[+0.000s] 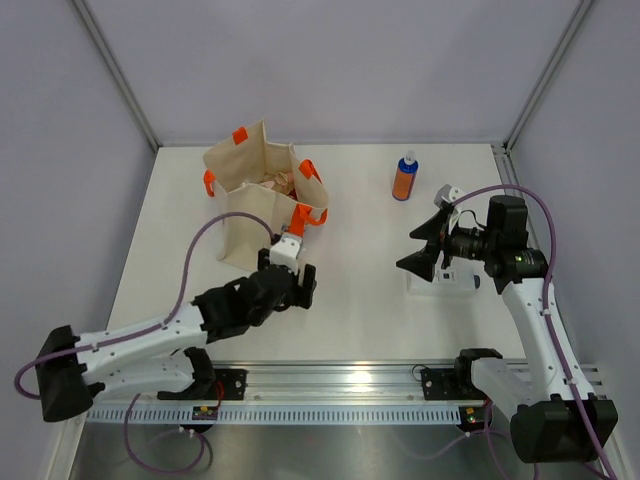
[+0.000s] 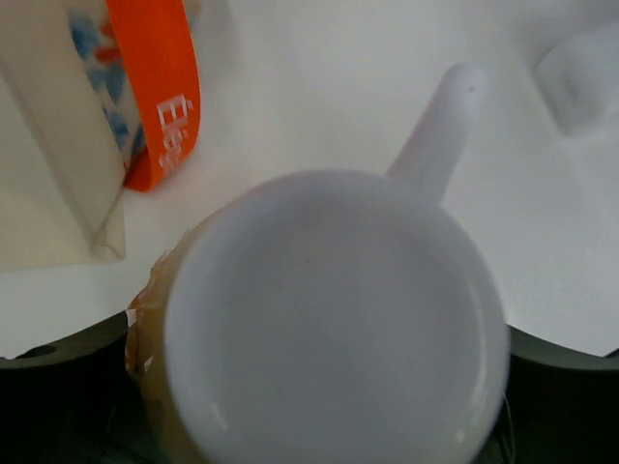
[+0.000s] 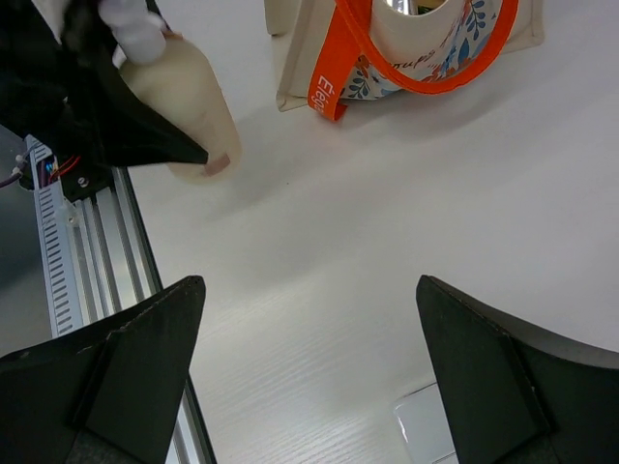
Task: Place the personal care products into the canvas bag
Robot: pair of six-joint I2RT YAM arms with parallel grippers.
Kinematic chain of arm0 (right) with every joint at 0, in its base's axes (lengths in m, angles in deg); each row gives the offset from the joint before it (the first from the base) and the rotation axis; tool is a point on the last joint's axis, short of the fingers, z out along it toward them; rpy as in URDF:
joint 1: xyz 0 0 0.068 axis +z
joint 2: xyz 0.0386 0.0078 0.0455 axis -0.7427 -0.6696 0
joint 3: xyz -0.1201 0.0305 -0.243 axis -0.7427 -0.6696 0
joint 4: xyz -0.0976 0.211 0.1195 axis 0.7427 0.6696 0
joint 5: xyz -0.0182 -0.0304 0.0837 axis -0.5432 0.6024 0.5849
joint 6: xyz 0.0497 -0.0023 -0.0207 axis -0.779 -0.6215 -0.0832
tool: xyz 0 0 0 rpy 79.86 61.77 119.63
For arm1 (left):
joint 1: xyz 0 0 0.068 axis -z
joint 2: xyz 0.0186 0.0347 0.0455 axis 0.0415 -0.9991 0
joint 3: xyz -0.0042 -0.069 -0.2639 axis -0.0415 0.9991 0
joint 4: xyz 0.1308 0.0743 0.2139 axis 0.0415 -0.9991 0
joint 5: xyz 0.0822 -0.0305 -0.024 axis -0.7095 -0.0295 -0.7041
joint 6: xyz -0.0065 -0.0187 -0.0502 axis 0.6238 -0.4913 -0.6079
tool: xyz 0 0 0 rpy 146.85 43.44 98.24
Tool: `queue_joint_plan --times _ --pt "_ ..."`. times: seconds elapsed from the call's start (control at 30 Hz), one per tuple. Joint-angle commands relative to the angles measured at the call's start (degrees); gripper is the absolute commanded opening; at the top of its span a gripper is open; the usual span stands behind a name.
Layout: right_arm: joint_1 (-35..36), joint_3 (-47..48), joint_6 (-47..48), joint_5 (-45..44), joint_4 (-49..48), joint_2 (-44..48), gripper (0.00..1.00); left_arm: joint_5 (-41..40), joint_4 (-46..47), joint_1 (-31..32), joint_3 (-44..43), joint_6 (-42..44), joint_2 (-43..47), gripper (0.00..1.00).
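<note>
The canvas bag [image 1: 262,190] stands open at the back left, orange handles up; a peach shape [image 1: 280,180] shows inside it. My left gripper [image 1: 288,268] is shut on the cream pump bottle [image 1: 290,246] just in front of the bag's near right corner; its white pump head [image 2: 334,319] fills the left wrist view. My right gripper [image 1: 410,250] is open and empty, above the flat white bottle [image 1: 447,280]. The orange blue-topped bottle [image 1: 404,178] stands at the back right. The green bottle is out of view.
The bag's orange handle [image 2: 155,87] hangs close to the left of the pump head. The right wrist view shows the bag [image 3: 416,43], the held cream bottle [image 3: 189,97] and the rail [image 3: 87,251] at the table's near edge. Grey walls enclose the table.
</note>
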Motion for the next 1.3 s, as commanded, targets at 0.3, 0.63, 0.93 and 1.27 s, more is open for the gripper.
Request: queue_joint_plan --times 0.3,0.63,0.93,1.27 --pt "-0.6 1.6 2.7 -0.6 1.7 -0.4 0.99 19.9 -3.8 -33.9 -45.0 3.4 -10.1 0.0" --pt "-0.6 1.6 3.1 -2.4 2.0 0.2 0.99 24.6 -7.9 -44.6 -66.0 8.0 -35.6 0.0" --pt "-2.2 2.0 3.1 -3.0 2.0 -1.4 0.99 26.6 -4.1 -48.8 -58.5 9.4 -39.2 0.06" --pt "-5.0 0.9 1.8 -4.9 0.4 -1.8 0.99 28.7 3.2 -50.5 -60.6 10.2 -47.1 0.93"
